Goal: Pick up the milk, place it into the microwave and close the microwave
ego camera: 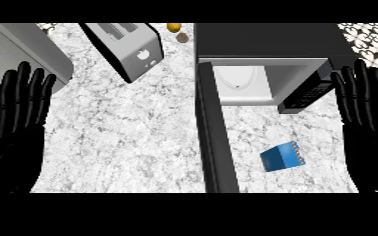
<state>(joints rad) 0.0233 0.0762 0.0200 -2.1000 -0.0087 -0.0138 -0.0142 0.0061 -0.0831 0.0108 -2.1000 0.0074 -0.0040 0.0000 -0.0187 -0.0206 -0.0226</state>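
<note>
A marble counter [125, 140] was seen from steeply above. A blue milk carton [283, 157] stood upright at the near right, just in front of the open microwave [258, 80], whose door [214, 135] swung out toward the near edge, left of the carton. A silver toaster [129, 47] stood at the far left-centre, with two small round items to its right. The left hand [22, 110] rested at the left edge and the right hand [358, 105] at the right edge, both with fingers straight, holding nothing.
</note>
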